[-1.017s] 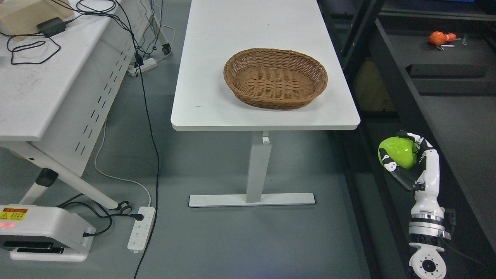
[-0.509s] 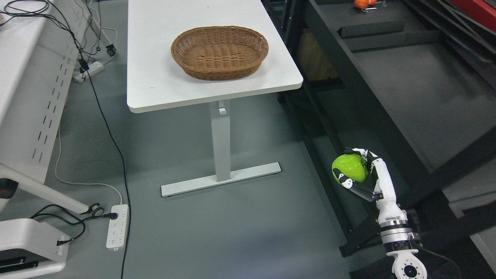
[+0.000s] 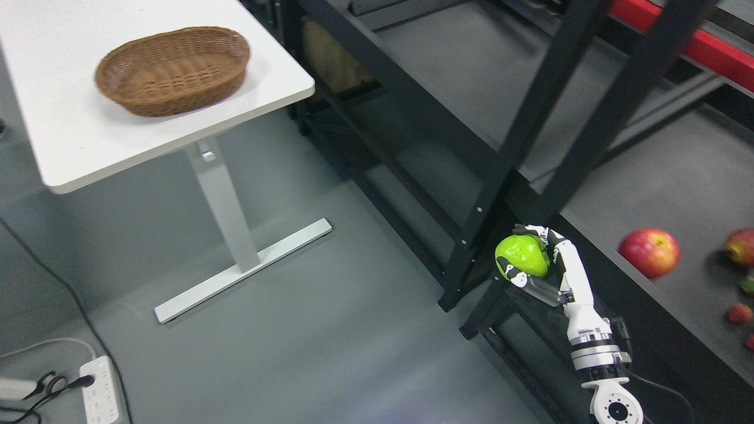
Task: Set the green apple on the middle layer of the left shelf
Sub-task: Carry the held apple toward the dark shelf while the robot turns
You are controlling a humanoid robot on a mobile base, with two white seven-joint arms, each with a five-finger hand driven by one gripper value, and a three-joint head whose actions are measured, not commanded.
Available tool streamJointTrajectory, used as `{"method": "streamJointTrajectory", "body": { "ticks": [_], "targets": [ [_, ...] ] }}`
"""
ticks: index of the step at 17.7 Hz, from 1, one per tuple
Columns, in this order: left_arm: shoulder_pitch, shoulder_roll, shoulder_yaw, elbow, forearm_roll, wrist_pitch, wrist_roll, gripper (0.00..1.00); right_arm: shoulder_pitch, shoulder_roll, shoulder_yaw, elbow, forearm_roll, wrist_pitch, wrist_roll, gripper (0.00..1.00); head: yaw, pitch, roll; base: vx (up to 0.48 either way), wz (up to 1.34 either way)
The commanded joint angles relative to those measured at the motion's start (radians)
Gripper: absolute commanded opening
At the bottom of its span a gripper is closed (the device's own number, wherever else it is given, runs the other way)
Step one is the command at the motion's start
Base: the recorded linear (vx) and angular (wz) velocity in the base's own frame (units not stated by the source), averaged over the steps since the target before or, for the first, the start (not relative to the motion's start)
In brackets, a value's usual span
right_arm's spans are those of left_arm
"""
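My right hand [image 3: 530, 259] comes up from the lower right edge and is shut on a glossy green apple [image 3: 521, 255]. It holds the fruit in the air in front of the black shelf frame's posts [image 3: 518, 135], beside the front edge of the dark shelf board [image 3: 695, 176]. White and black fingers [image 3: 533, 230] curl over the apple's top and under its lower left side. My left arm does not show.
A white table [image 3: 65, 141] carries an oval wicker basket [image 3: 172, 69] at the upper left. A red apple [image 3: 649, 252] and several small fruits [image 3: 739, 277] lie on the shelf board at right. A power strip [image 3: 101, 391] lies on the grey floor, lower left.
The whole picture has swung, so the camera turned right: table and basket slid to the left, and the shelf with the red apple came into view. The apple stays in my right hand.
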Motion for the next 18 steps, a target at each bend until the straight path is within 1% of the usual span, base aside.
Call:
{"method": "streamJointTrajectory", "body": {
  "ticks": [1,3,5,8,14,18],
  "targets": [
    [0.0,0.017,0.0,0.0,0.0,0.0,0.0,1.0,-0.08,-0.013,-0.137,-0.005,-0.002,0.052,-0.008,0.02,0.0,0.0,0.0,-0.161,-0.87],
    [0.0,0.017,0.0,0.0,0.0,0.0,0.0,1.0,-0.108,-0.017,-0.167,-0.005,0.0,0.074,-0.007,0.02,0.0,0.0,0.0,-0.14,-0.83],
    [0.0,0.017,0.0,0.0,0.0,0.0,0.0,1.0,-0.117,-0.032,-0.167,-0.005,0.0,0.091,-0.007,0.02,0.0,0.0,0.0,-0.12,-0.86],
    [0.0,0.017,0.0,0.0,0.0,0.0,0.0,1.0,-0.121,-0.034,-0.165,-0.005,0.0,0.095,-0.004,0.02,0.0,0.0,0.0,-0.061,-0.62],
    [0.0,0.017,0.0,0.0,0.0,0.0,-0.001,1.0,-0.124,-0.028,-0.164,-0.005,0.0,0.112,-0.004,0.02,0.0,0.0,0.0,0.04,-0.37],
    [0.0,0.017,0.0,0.0,0.0,0.0,0.0,1.0,-0.121,-0.028,-0.165,-0.005,0.0,0.115,-0.005,0.03,0.0,0.0,0.0,0.119,-0.53]
  ]
}}
